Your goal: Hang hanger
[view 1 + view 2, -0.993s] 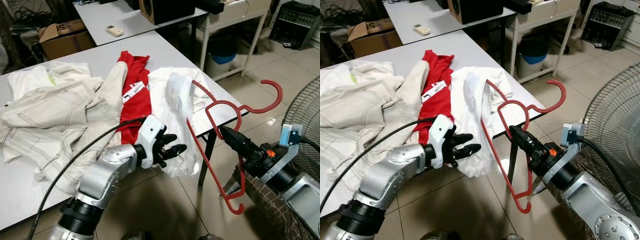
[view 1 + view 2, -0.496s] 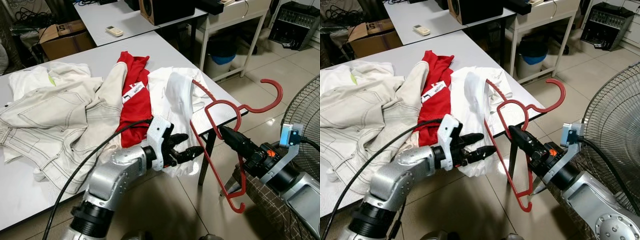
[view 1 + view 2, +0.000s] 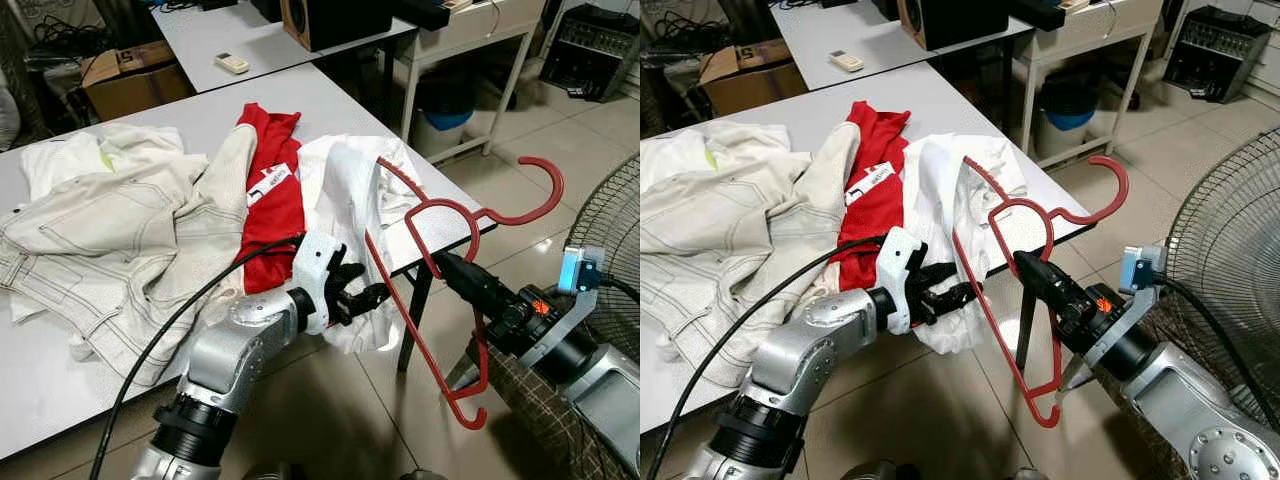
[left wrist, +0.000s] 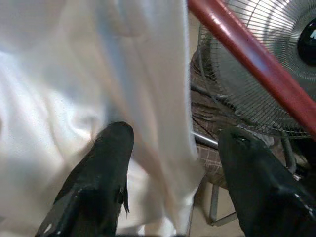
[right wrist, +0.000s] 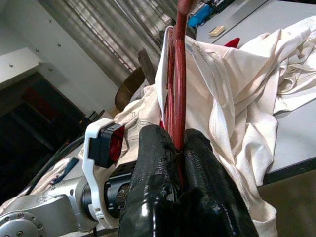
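My right gripper [image 3: 447,266] is shut on the neck of a red hanger [image 3: 420,340] beyond the table's corner. The hanger's hook [image 3: 553,190] points away to the right. One hanger shoulder is tucked into a white garment [image 3: 350,200] that hangs off the table edge. In the right wrist view the hanger [image 5: 178,89] rises straight out between the fingers. My left gripper [image 3: 366,296] is at the hanging fold, just left of the hanger's lower bar. Its fingers [image 4: 98,182] stand open with white cloth [image 4: 148,98] between them.
On the grey table [image 3: 330,100] lie beige trousers [image 3: 120,220] and a red garment [image 3: 270,200]. A standing fan [image 3: 610,215] is close on the right. Behind are a cardboard box [image 3: 130,75] and a second table with a remote [image 3: 232,63].
My left gripper reached toward the hanger, then drew back a little to the white fold. The hanger's lower bar has shifted slightly left, toward the garment.
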Tool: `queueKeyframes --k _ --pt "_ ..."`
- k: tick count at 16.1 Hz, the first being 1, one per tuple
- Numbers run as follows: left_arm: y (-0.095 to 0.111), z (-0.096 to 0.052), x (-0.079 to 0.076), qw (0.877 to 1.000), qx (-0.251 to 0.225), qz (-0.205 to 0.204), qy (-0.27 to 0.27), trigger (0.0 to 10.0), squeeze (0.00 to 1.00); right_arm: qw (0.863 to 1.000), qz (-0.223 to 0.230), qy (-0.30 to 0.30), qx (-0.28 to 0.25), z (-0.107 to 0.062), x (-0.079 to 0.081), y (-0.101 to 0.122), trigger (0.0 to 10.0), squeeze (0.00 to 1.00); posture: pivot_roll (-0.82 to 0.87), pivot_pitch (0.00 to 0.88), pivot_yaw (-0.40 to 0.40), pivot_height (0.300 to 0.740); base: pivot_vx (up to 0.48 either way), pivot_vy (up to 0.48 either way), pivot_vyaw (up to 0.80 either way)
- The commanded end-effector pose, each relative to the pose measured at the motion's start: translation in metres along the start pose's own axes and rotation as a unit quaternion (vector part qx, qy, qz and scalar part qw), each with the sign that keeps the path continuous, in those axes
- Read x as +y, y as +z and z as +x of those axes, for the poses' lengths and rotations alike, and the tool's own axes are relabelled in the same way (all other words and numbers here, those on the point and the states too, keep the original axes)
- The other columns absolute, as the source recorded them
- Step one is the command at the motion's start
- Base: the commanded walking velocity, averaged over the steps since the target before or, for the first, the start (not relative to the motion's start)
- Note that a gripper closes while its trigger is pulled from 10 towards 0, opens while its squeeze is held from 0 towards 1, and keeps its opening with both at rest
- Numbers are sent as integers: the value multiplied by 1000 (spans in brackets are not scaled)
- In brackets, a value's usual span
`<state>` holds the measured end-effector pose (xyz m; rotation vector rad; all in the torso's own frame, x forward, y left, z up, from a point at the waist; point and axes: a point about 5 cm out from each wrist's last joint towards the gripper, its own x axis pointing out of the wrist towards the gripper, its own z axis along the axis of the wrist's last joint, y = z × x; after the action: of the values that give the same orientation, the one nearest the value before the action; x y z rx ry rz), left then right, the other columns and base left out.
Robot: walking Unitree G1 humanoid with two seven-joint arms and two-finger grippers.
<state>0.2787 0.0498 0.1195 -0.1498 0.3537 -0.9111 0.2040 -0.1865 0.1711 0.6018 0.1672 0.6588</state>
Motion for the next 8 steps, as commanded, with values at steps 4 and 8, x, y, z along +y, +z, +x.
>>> queueKeyframes --k 4,8 --pt "1 -1 0 1000 -5 3 1 0 0 1000 -8 18 -10 2 6 4 10000 0 -105 47 111 740 0 0 0" --pt "-2 -2 2 1000 5 15 5 0 0 1000 -9 19 -11 2 6 4 10000 0 -105 45 111 740 0 0 0"
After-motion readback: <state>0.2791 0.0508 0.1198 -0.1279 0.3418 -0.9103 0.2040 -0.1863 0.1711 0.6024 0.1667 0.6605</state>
